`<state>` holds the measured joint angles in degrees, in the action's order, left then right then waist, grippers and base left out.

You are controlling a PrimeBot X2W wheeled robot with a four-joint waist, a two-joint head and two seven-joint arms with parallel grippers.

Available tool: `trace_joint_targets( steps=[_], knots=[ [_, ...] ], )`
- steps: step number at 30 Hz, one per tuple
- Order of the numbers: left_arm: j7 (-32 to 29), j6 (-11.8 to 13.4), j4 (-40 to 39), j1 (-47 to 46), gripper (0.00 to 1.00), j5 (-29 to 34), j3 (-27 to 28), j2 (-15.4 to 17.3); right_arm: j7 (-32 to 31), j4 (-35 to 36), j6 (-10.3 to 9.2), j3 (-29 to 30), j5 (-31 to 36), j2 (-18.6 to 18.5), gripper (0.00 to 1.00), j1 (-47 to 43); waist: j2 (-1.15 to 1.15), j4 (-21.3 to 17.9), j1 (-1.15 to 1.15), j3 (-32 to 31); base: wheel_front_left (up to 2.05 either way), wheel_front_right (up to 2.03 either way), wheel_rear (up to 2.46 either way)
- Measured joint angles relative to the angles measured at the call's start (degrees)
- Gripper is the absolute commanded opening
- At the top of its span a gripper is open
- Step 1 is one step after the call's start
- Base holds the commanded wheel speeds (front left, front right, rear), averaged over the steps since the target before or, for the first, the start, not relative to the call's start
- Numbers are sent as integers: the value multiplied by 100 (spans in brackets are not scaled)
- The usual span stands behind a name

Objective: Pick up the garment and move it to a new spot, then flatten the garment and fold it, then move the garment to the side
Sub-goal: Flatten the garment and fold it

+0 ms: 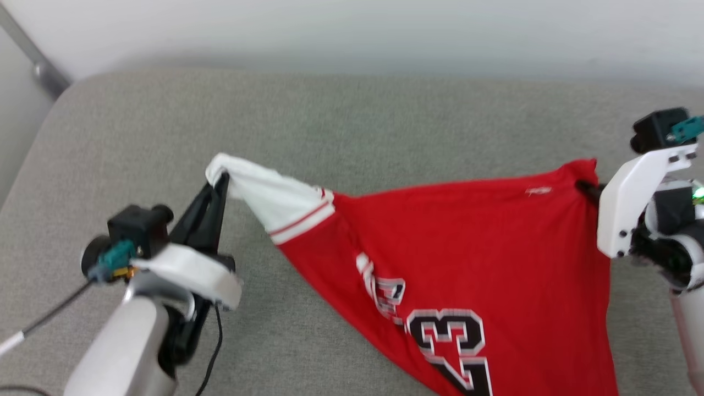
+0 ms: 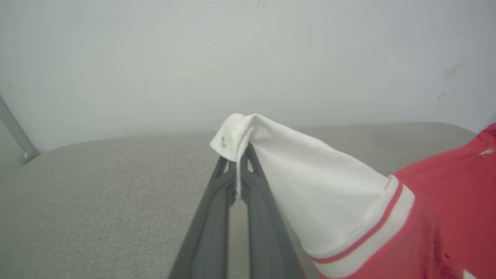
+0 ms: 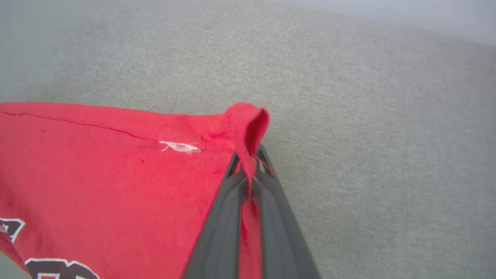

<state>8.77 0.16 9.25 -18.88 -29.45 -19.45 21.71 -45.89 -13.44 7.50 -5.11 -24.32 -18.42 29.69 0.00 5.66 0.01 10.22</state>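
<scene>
The garment (image 1: pixel 467 236) is a red jersey with a white sleeve and a black "23", stretched in the air above the grey cushion between my two grippers. My left gripper (image 1: pixel 220 181) is shut on the tip of the white sleeve (image 2: pixel 310 186), which drapes over its fingertips (image 2: pixel 248 162). At the right, my right gripper (image 1: pixel 587 190) is shut on a red corner of the garment (image 3: pixel 116 174), the cloth pinched between its dark fingers (image 3: pixel 267 182). The lower part of the garment hangs down past the bottom edge of the head view.
A wide grey fabric cushion (image 1: pixel 352 121) spreads under everything, with a pale wall (image 1: pixel 352 27) behind its far edge. A grey metal bar (image 1: pixel 33 60) slants at the far left corner. A black cable (image 1: pixel 212 352) trails from my left arm.
</scene>
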Motion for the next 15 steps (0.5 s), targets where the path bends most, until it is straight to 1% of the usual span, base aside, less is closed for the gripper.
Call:
trace_joint_targets(
  steps=[4,7,11,15],
  knots=[
    [-229,-63,402,-766,0,9,-12,-21,415,-244,1,224,93,-32,0,308,0,-80,0,-321,0,0,0],
    [-314,-124,873,-1486,0,2,4,-121,686,-415,1,326,177,-38,0,650,0,-147,-1,-466,0,0,0],
    [-356,-271,1622,-2535,0,-3,69,-176,1063,-649,2,444,297,-62,0,1217,0,-251,-1,-473,0,0,0],
    [-323,-355,2335,-3519,0,-1,154,-181,1390,-859,4,487,478,-52,0,1895,0,-330,0,-303,0,0,0]
  ],
)
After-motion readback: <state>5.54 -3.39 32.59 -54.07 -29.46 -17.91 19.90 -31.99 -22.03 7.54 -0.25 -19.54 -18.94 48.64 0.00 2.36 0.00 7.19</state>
